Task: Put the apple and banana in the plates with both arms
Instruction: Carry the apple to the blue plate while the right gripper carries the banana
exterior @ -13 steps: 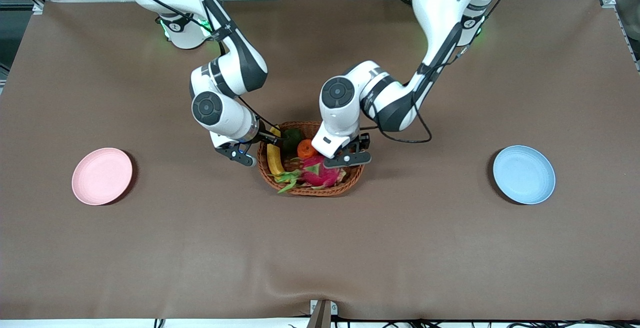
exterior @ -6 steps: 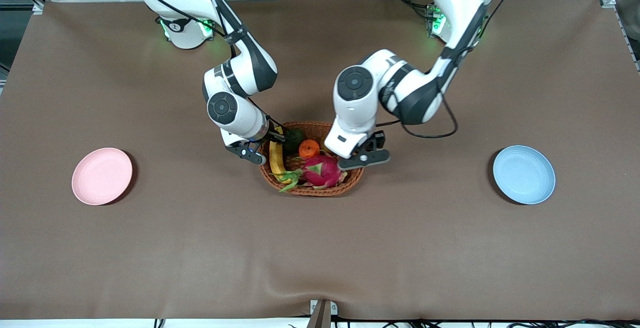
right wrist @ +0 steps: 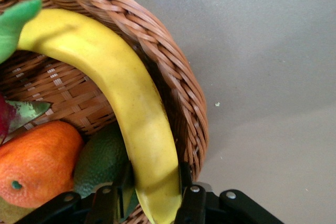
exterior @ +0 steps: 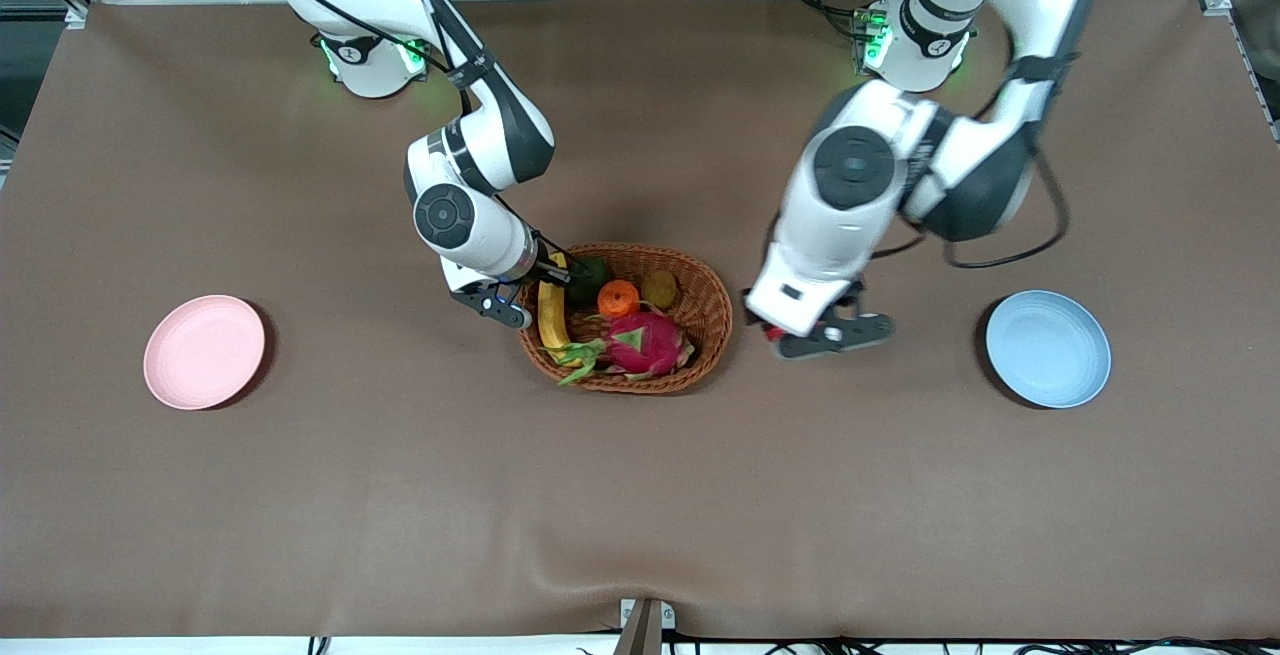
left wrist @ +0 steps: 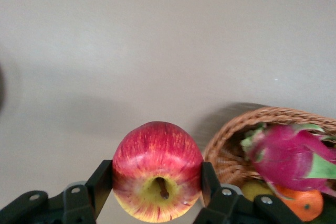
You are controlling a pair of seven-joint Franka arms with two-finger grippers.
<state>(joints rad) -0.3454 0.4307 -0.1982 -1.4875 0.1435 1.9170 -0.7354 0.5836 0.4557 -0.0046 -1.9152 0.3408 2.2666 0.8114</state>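
Left gripper (left wrist: 157, 192) carried apple (left wrist: 157, 174) clear—seemingly—of basket rim (exterior: 722, 307).

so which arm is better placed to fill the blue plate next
Left. Its tool is shut on the apple, already out of the wicker basket and over the table just beside it, still short of the blue plate. The right tool grips the banana at the basket, toward the pink plate.

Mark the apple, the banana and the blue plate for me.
apple (left wrist: 157, 174): left wrist view, red skin above the stem hollow.
banana (right wrist: 128, 95): right wrist view, middle of its yellow curve.
blue plate (exterior: 1048, 347): front view, bare centre of the dish.
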